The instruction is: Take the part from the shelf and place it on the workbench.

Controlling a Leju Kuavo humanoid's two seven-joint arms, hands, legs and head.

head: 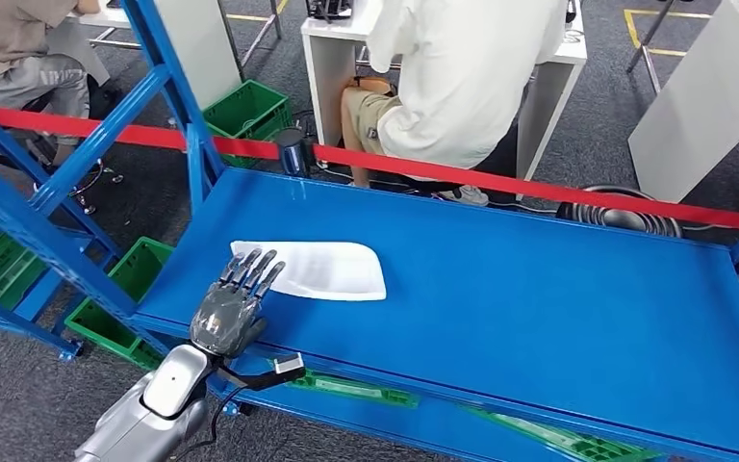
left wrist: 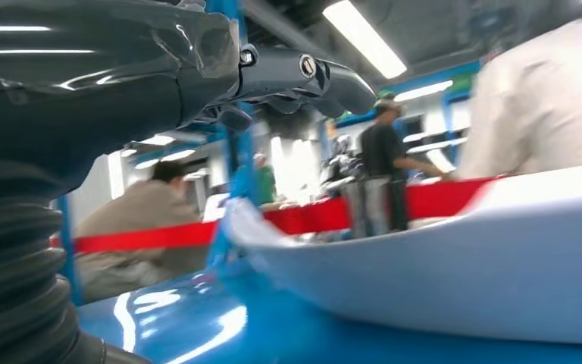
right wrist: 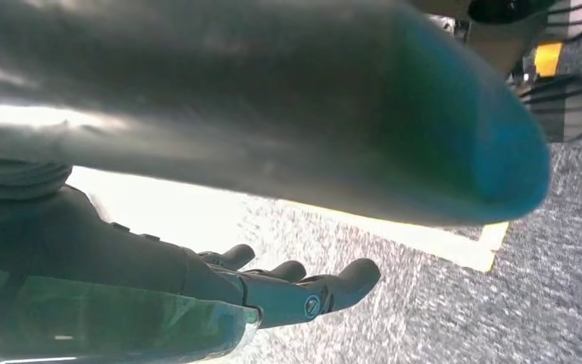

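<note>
While reaching in from the lower left of the head view, left hand (head: 232, 306) hovers at the near edge of the blue shelf (head: 539, 318), fingers (head: 250, 271) spread and straight, tips at or over the near rim of the white part (head: 318, 269); contact cannot be told, and nothing is gripped yet. Seems to be the approach to a grasp, with the palm kept low and flat, likely so as to slide over or under the shallow tray-like shape. In the left wrist view, fingers (left wrist: 303, 76) extend above the pale curved rim of the part (left wrist: 455, 258), apart from it. Lies left of centre on the shelf, flat, well away from the uprights, so open to a reach from the front. In the right wrist view, right hand (right wrist: 273, 292) hangs over grey floor, fingers loosely apart and empty, probably parked out of the way. Beyond the shelf, a red barrier tape (head: 500, 178) crosses the frame; farther back, upper centre, a seated person in white (head: 462, 77).
</note>
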